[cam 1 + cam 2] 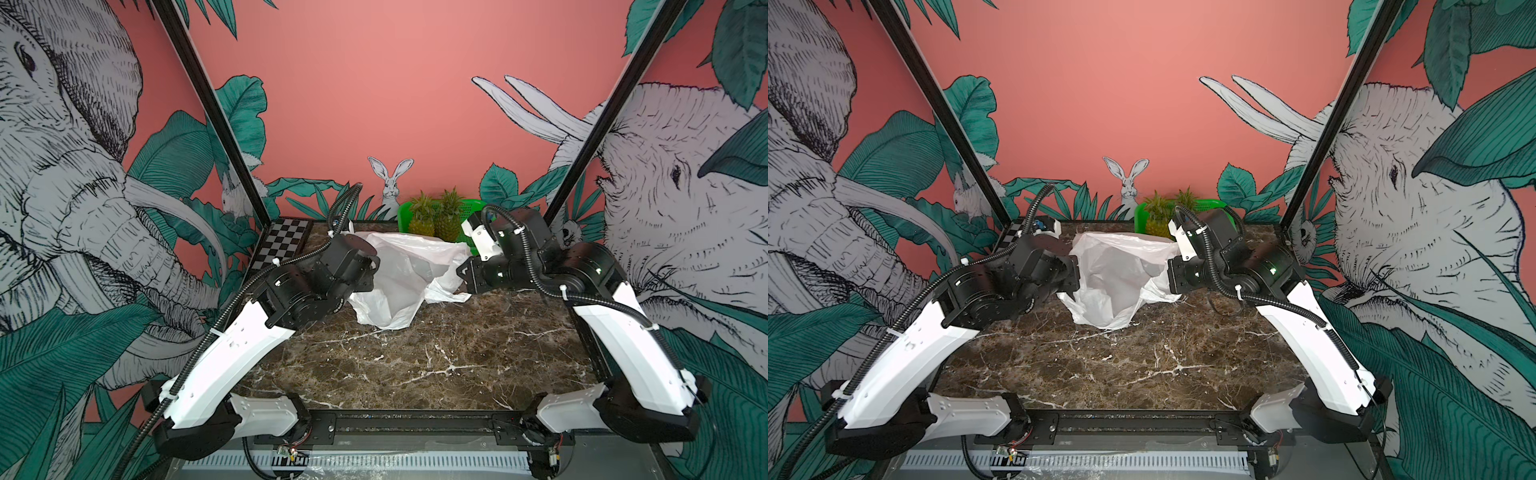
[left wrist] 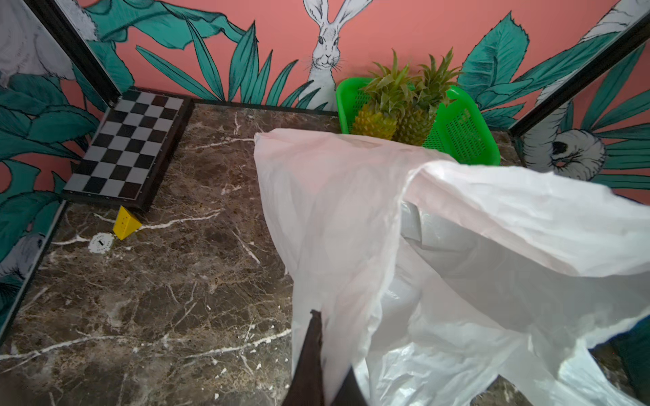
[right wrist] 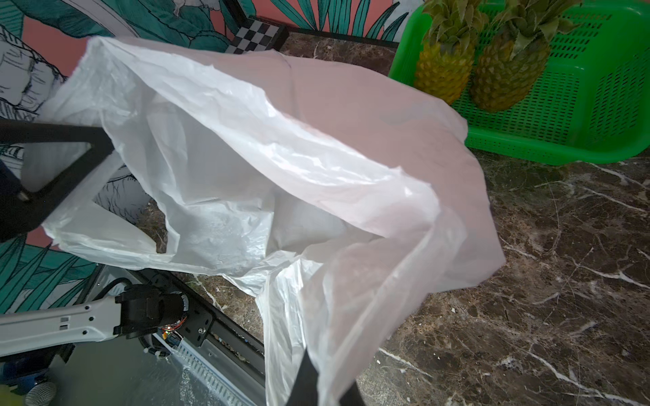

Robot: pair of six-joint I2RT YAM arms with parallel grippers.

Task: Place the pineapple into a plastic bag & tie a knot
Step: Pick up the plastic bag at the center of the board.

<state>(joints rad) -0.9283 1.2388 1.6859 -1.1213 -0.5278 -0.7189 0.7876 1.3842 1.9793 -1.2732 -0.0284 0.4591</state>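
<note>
We looked down from a stereo head mounted high over the near edge of the marble table [image 1: 415,365], facing the back wall; both top views took in the whole scene from well back. Our left wrist camera sat close to the plastic bag [image 2: 351,211], facing the chessboard [image 2: 130,147] and green basket [image 2: 464,130]. Our right wrist camera, equally close, looked across the bag toward that basket. All four views shared bag and pineapples [image 1: 422,228].

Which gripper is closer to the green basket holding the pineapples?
Right. The right gripper grips the plastic bag just in front of the green basket; the left gripper pinches the bag's opposite edge, farther away.
</note>
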